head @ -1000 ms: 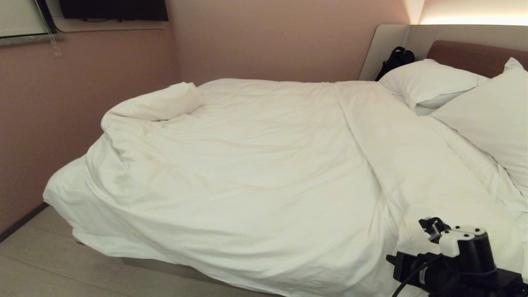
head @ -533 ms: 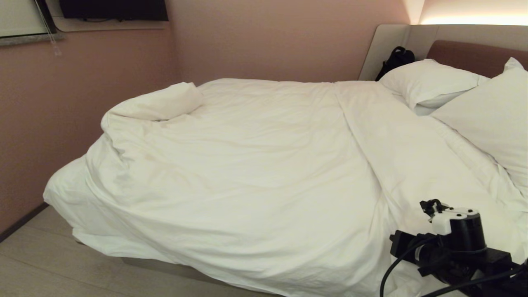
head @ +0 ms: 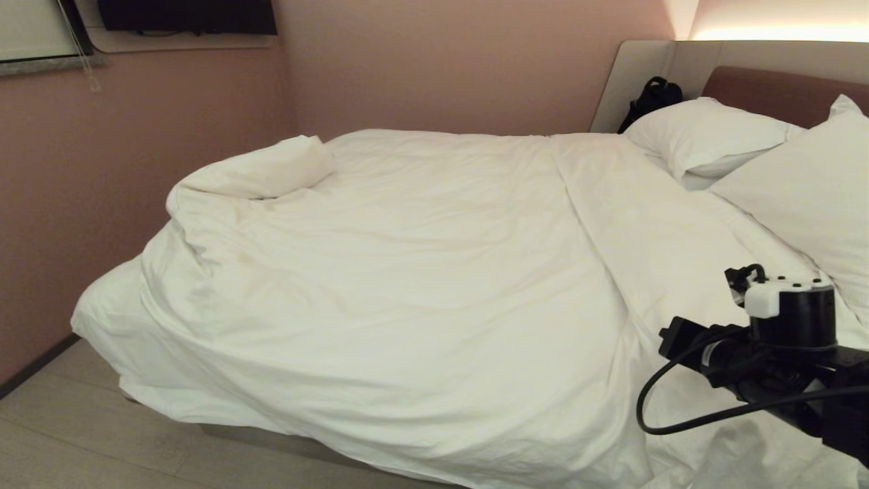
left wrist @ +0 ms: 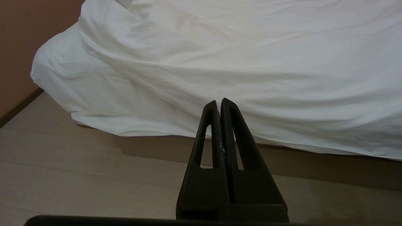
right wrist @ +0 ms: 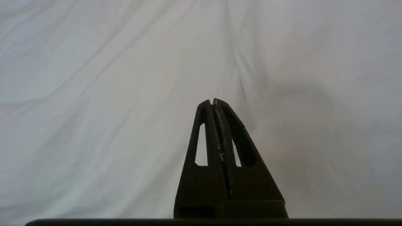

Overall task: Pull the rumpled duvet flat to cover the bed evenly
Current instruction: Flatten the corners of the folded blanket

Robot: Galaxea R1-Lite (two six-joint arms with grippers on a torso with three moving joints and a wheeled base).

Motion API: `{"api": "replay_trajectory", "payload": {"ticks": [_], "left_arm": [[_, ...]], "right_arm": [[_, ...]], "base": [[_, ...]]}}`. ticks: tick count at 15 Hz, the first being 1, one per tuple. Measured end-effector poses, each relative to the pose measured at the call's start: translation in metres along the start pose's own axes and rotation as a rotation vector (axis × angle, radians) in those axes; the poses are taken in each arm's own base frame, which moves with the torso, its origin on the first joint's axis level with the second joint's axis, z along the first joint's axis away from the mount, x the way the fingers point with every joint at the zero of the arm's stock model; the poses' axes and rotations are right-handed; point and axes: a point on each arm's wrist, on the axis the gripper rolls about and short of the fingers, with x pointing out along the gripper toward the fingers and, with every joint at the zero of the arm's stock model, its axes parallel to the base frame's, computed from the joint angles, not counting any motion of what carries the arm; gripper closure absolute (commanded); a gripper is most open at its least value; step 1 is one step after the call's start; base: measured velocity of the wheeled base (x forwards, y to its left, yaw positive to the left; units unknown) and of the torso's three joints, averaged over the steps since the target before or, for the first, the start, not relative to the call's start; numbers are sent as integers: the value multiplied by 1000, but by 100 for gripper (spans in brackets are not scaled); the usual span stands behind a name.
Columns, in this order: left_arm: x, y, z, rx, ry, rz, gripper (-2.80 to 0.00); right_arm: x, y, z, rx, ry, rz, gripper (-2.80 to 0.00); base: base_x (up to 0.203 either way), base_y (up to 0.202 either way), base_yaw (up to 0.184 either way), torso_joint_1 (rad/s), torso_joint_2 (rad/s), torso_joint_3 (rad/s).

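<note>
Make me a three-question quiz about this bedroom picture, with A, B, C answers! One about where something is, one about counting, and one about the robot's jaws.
1. Where is the folded-back corner of the duvet?
A. at the far corner near the pink wall
B. on the floor
C. on top of the pillows

2. How many pillows can you see?
A. none
B. two
C. five

3. How do the jaws of the right gripper stand?
A. wide open
B. pressed together, holding nothing
C. clamped on a pillow

Answers:
1. A, the rolled-over corner lies at the far left of the bed, beside the wall.
2. B, one pillow lies by the headboard and another pillow leans nearer the robot.
3. B, the right wrist view shows them shut above the white cloth with nothing between them.
</note>
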Motion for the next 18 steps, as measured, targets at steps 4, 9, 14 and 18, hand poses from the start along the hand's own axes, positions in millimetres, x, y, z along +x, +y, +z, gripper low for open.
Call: {"api": "replay_trajectory", "payload": {"ticks": [4, 9, 14, 18], "left_arm": [[0, 0, 0, 0, 0, 0, 0], [0, 0, 0, -1, 0, 0, 0], [0, 0, 0, -1, 0, 0, 0], [0, 0, 0, -1, 0, 0, 0]], "right_arm": [[-12, -6, 0, 4, 87, -88, 0], [-21, -29, -22, 9, 246, -241, 0], [-13, -57, -49, 37, 415, -350, 0], [-13, -68, -81, 14, 548, -361, 0]], "base": [[0, 0, 0, 0, 0, 0], [0, 0, 0, 0, 0, 0], [0, 0, 0, 0, 0, 0], [0, 0, 0, 0, 0, 0]]}}
